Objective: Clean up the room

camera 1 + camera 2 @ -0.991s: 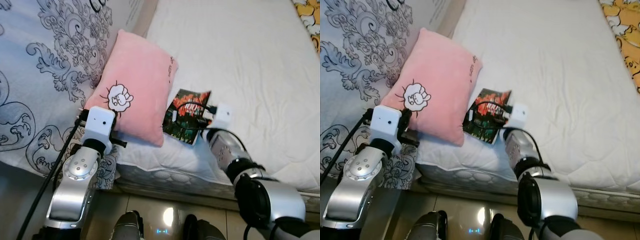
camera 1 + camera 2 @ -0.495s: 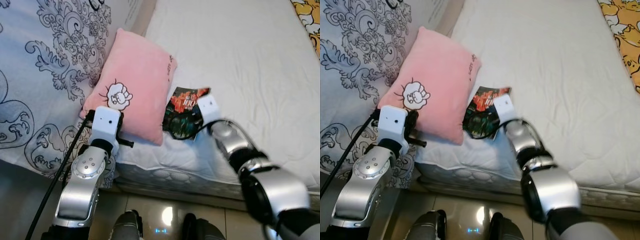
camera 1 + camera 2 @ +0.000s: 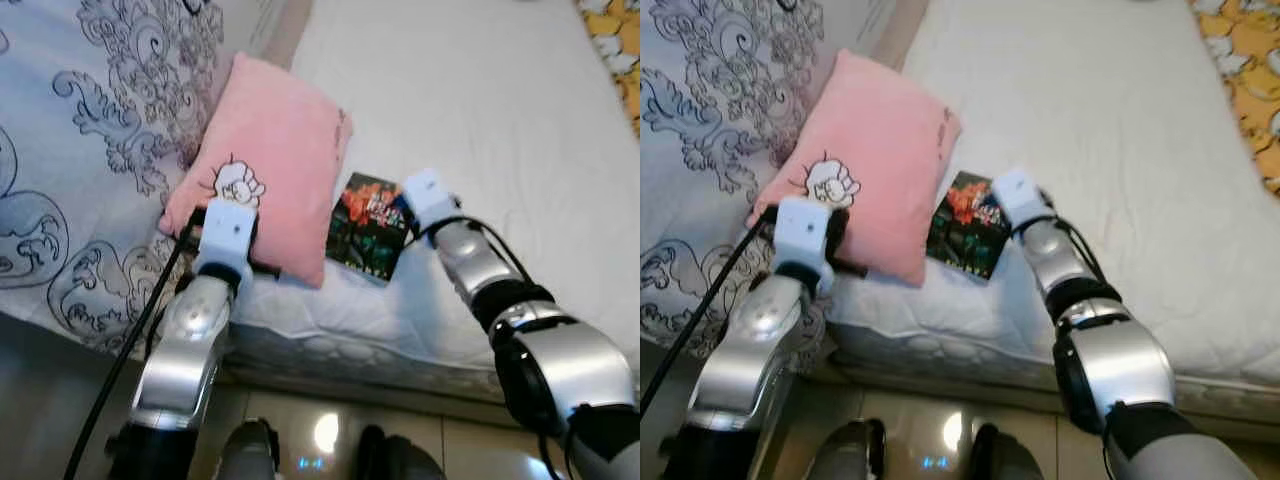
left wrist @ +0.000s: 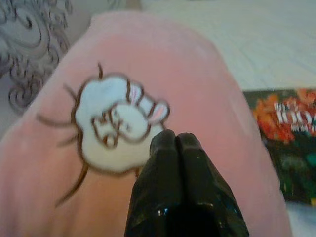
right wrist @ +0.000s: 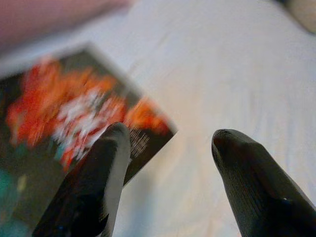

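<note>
White bed [image 3: 480, 90], book [image 3: 370, 225] at the pink pillow's [image 3: 275, 170] four o'clock; right claw [image 5: 168, 148] spread over its corner is lifting away from it, left claw [image 4: 175, 143] pressed together on the pillow

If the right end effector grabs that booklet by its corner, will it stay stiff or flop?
The booklet looks thin and flat, so it will probably sag from a corner grip. Its glossy cover may slip. The right end effector is open at its corner; the soft mattress may give underneath.
</note>
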You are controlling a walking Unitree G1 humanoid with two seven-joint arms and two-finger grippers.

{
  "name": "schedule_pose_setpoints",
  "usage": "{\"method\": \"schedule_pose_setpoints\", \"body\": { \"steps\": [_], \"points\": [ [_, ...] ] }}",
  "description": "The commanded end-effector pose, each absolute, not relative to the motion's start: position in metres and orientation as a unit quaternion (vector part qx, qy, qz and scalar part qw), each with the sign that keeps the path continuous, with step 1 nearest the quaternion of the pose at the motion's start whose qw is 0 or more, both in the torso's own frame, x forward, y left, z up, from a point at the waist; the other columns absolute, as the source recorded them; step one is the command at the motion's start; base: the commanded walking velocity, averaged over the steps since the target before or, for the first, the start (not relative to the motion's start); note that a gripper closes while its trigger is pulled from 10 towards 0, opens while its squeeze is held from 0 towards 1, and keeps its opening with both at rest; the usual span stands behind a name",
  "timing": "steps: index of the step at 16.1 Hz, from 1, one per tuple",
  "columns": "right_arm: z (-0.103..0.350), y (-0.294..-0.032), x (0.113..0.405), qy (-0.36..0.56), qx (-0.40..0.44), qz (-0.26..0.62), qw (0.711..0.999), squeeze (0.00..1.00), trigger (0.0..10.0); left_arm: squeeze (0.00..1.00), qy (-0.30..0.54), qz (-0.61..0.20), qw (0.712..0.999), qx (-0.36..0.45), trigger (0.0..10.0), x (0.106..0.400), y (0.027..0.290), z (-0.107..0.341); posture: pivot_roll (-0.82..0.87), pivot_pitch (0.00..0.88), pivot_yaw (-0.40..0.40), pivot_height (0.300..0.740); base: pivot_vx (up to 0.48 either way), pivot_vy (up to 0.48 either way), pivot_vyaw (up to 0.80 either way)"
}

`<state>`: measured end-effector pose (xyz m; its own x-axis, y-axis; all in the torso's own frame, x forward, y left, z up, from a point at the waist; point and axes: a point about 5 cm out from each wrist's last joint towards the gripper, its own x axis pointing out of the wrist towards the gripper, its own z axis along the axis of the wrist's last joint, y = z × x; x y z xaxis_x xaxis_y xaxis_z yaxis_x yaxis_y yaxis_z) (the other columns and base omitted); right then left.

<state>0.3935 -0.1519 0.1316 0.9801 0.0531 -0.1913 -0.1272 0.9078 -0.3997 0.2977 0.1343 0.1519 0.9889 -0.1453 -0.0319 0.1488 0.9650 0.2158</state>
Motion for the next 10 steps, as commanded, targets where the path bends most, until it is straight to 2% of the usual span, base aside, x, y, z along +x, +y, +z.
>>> {"method": "schedule_pose_setpoints", "body": {
  "steps": [1,2,3,4,6,8,9,10],
  "points": [
    [0.14,-0.166,0.394,0.048,-0.15,0.012,0.988,0.0,10.0,0.38,0.017,-0.066,0.992,0.104,10.0,0.3,0.138,0.144,0.3,0.017,-0.069,0.74,0.0,0.0,0.0],
    [0.139,-0.171,0.391,0.036,-0.128,-0.003,0.991,0.0,10.0,1.0,0.018,-0.063,0.993,0.097,10.0,0.301,0.141,0.143,0.29,0.0,-0.074,0.74,0.0,0.0,0.0],
    [0.138,-0.175,0.39,0.03,-0.116,-0.013,0.993,0.0,10.0,1.0,0.018,-0.06,0.994,0.091,10.0,0.302,0.142,0.142,0.28,0.0,-0.075,0.74,0.0,0.0,0.0],
    [0.127,-0.19,0.372,-0.017,-0.055,-0.037,0.998,1.0,10.0,1.0,0.022,-0.066,0.995,0.068,10.0,0.305,0.142,0.136,0.22,0.0,-0.08,0.74,0.0,0.0,0.0],
    [0.111,-0.201,0.348,-0.032,-0.032,-0.066,0.997,1.0,10.0,1.0,0.031,-0.064,0.994,0.079,10.0,0.309,0.144,0.125,0.17,0.0,-0.077,0.74,0.0,0.0,0.0],
    [0.078,-0.204,0.308,-0.016,-0.017,-0.093,0.995,1.0,10.0,1.0,0.044,-0.06,0.996,0.059,10.0,0.313,0.145,0.11,0.12,0.0,-0.065,0.74,0.0,0.0,0.0],
    [0.056,-0.205,0.284,0.018,0.007,-0.104,0.994,1.0,10.0,1.0,0.053,-0.052,0.997,0.037,10.0,0.317,0.144,0.102,0.1,0.0,-0.058,0.74,0.0,-0.48,0.0],
    [0.051,-0.203,0.278,0.021,0.012,-0.102,0.994,1.0,10.0,1.0,0.056,-0.051,0.997,0.024,10.0,0.32,0.142,0.1,0.08,0.0,-0.047,0.74,0.0,-0.472,0.0]
  ]
}}
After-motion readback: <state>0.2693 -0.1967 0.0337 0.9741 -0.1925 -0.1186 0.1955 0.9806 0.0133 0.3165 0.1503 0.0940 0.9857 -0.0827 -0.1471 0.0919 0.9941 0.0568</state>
